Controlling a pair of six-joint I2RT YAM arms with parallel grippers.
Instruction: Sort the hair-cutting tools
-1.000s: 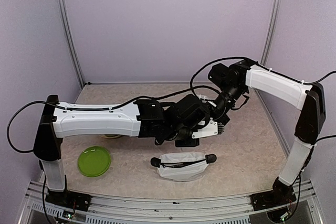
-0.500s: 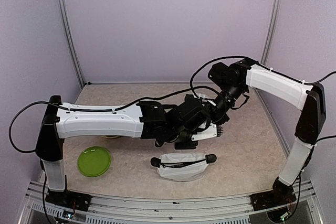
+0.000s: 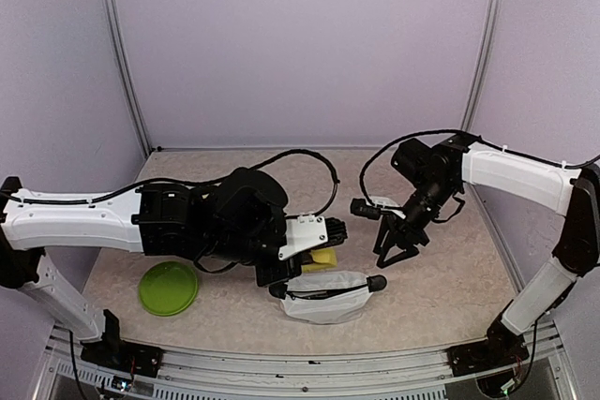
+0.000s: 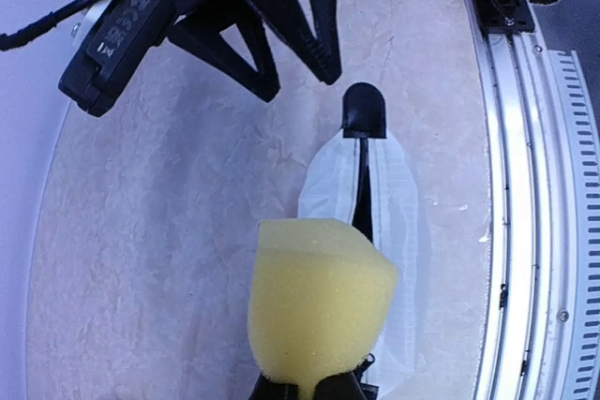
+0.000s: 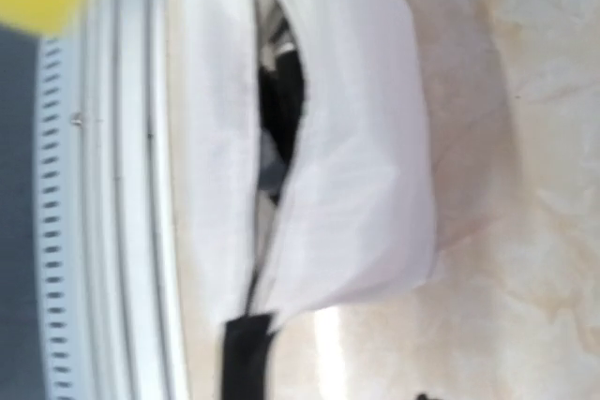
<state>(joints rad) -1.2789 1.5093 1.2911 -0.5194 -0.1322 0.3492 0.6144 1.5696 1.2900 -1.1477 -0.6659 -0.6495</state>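
None of the hair-cutting tools shows plainly. My left gripper (image 3: pixel 322 254) is shut on a yellow sponge (image 3: pixel 324 258) and holds it just above the white zip pouch (image 3: pixel 328 299). In the left wrist view the sponge (image 4: pixel 319 302) fills the gap ahead of my left gripper (image 4: pixel 309 383), over the pouch (image 4: pixel 403 222). My right gripper (image 3: pixel 394 252) hangs open and empty to the right of the pouch, fingers pointing down. It also shows in the left wrist view, where the right gripper (image 4: pixel 298 81) has its fingers spread. The right wrist view looks into the pouch (image 5: pixel 356 156). Its zip gapes over something dark that I cannot identify.
A green plate (image 3: pixel 169 288) lies at the front left, beside the left arm. The pouch's black end (image 4: pixel 363 110) points toward the right gripper. The metal rail (image 4: pixel 525 185) runs along the near table edge, close in front of the pouch.
The grippers were together over the table's middle. The left one has shut on the sponge and pulled back over the pouch. The right one has opened and drawn away to the right.
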